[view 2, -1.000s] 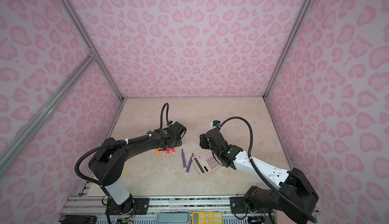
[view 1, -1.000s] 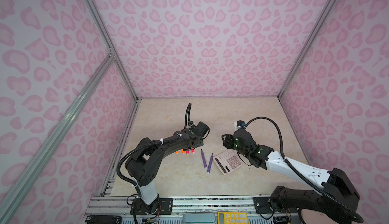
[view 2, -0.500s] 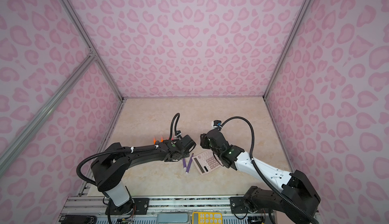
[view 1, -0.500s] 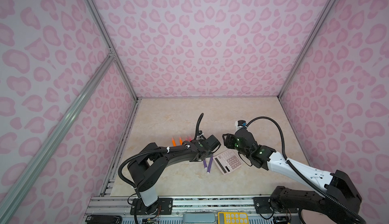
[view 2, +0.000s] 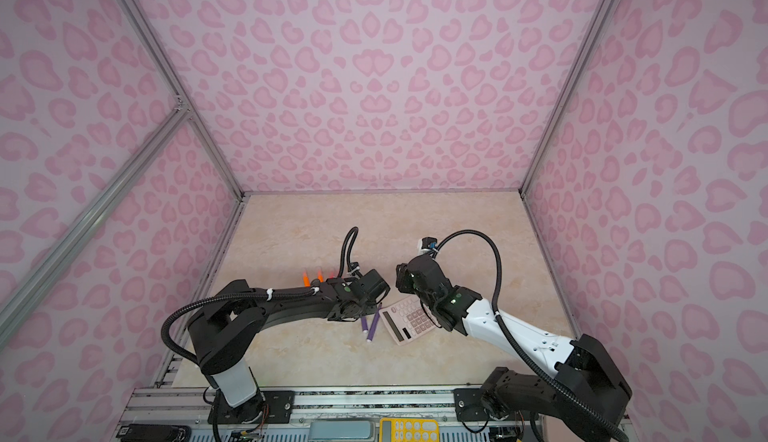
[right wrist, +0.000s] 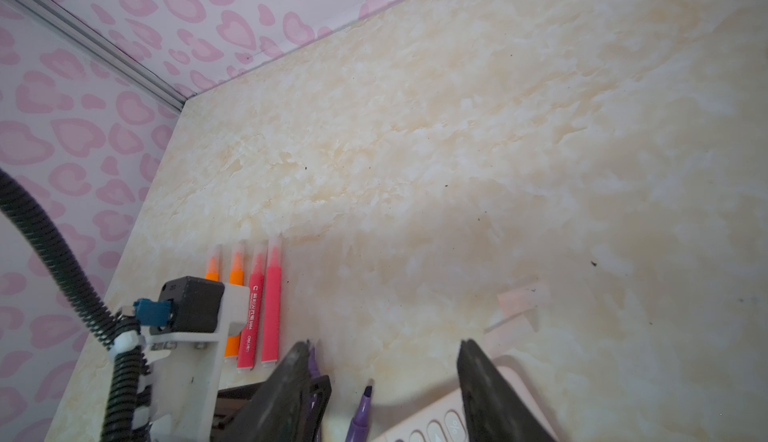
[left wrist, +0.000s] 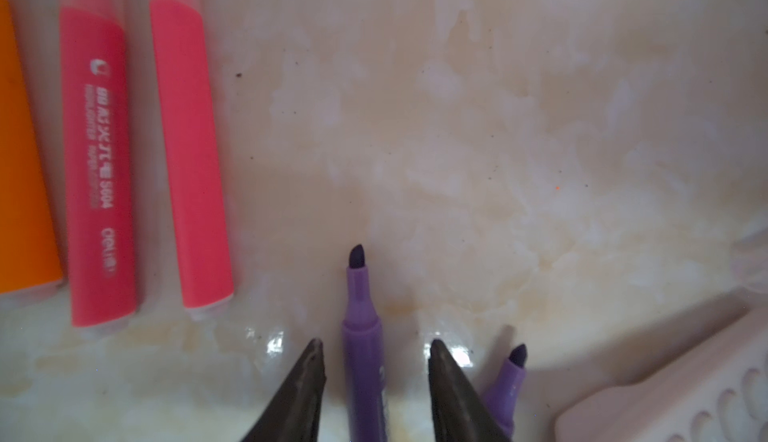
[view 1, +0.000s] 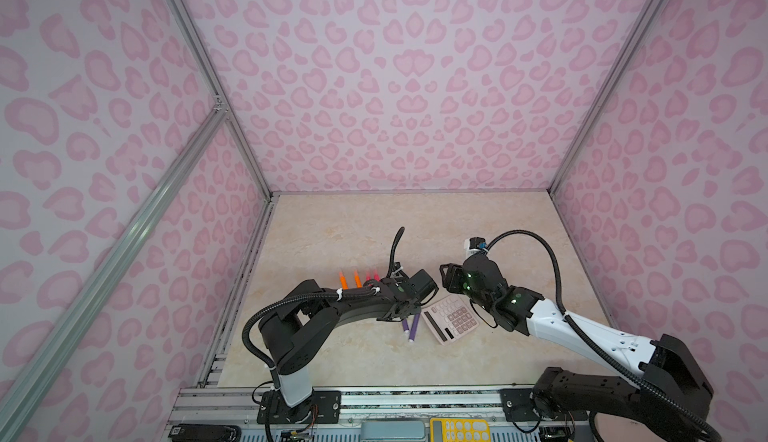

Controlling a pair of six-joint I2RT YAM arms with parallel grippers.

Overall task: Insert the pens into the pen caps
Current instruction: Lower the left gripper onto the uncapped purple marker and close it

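Observation:
In the left wrist view my left gripper is open and low over the table. Its fingertips straddle one uncapped purple pen, with a gap on each side. A second uncapped purple pen lies just outside one finger. Two pink-red pens and two orange pens lie in a row, each tip inside a clear cap. Two loose clear pen caps lie near the calculator. My right gripper hovers open above the calculator, holding nothing.
A pink calculator lies right beside the purple pens, under my right gripper, and shows in both top views. Pink patterned walls close in the beige marbled table on three sides.
My left arm has swung right from above the orange and pink-red pens and dropped over the purple pens, uncovering part of the capped row. The right arm has barely moved.

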